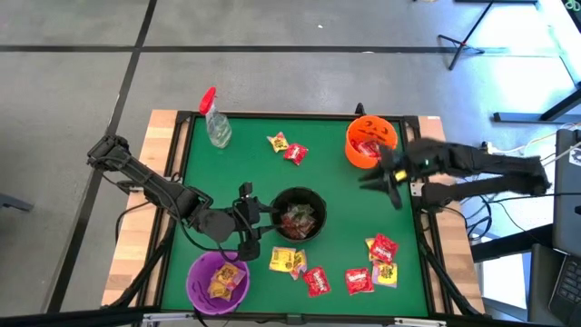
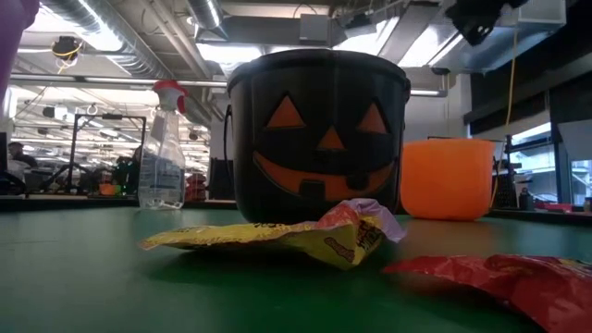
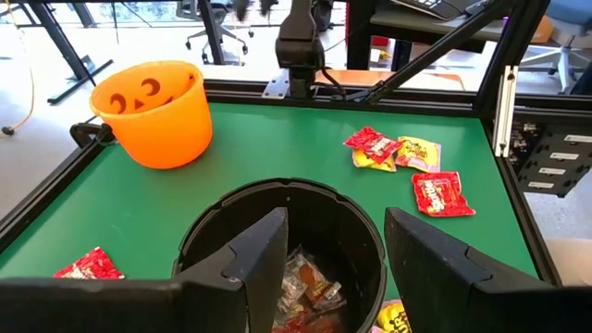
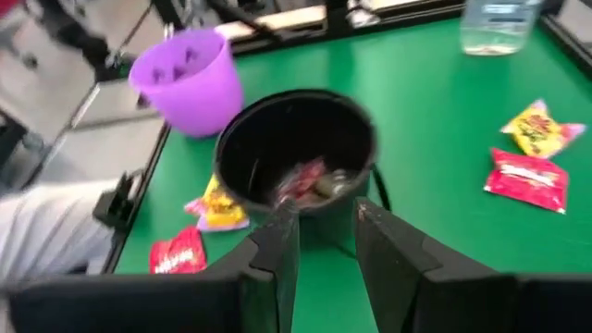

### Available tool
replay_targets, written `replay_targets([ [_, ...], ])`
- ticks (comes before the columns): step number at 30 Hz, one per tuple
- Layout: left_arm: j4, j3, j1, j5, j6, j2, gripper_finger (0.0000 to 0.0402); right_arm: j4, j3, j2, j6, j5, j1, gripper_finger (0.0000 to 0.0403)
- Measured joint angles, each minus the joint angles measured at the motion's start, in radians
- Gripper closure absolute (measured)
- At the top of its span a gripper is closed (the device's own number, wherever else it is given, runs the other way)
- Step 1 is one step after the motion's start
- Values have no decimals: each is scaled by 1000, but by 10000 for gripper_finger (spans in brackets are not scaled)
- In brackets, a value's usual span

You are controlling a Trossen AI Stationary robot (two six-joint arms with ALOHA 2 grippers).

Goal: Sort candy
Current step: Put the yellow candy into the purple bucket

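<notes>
Candy packets lie flat on the green table (image 1: 236,163): a yellow one and a red one (image 1: 287,147) at the far middle, and several red and yellow ones (image 1: 363,272) along the near edge. More candy sits in the black bucket (image 1: 298,216), the purple bucket (image 1: 218,280) and the orange bucket (image 1: 370,141). My left gripper (image 3: 335,250) hovers open at the black bucket's left rim (image 1: 257,221), nothing between its fingers. My right gripper (image 4: 326,240) is raised beside the orange bucket (image 1: 377,186), partly open and empty, facing the black bucket (image 4: 296,153).
A clear spray bottle (image 1: 216,123) with a red top stands at the table's far left. A raised black frame (image 1: 272,115) borders the table. Bare green surface lies between the black bucket and the far candy. In the low view a yellow packet (image 2: 277,239) lies before the black bucket.
</notes>
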Motion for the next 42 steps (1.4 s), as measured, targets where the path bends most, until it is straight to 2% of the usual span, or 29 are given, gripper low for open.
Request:
replay_targets([
  [8, 6, 0, 0, 0, -1, 0, 231, 120, 0, 147, 28, 253, 415, 301],
  [11, 7, 0, 0, 0, -1, 0, 231, 222, 0, 237, 20, 287, 517, 301],
  [15, 7, 0, 0, 0, -1, 0, 231, 347, -1, 367, 12, 290, 599, 301],
  [23, 7, 0, 0, 0, 0, 0, 231, 595, 0, 596, -56, 288, 660, 301],
  [29, 7, 0, 1, 0, 1, 0, 231, 608, 102, 758, -105, 285, 656, 301],
  [33, 7, 0, 3, 0, 1, 0, 231, 548, 196, 860, -159, 287, 656, 300],
  [36, 7, 0, 3, 0, 1, 0, 231, 491, 257, 934, -186, 303, 645, 282],
  [42, 6, 0, 3, 0, 2, 0, 231, 492, 316, 1039, -188, 322, 619, 212],
])
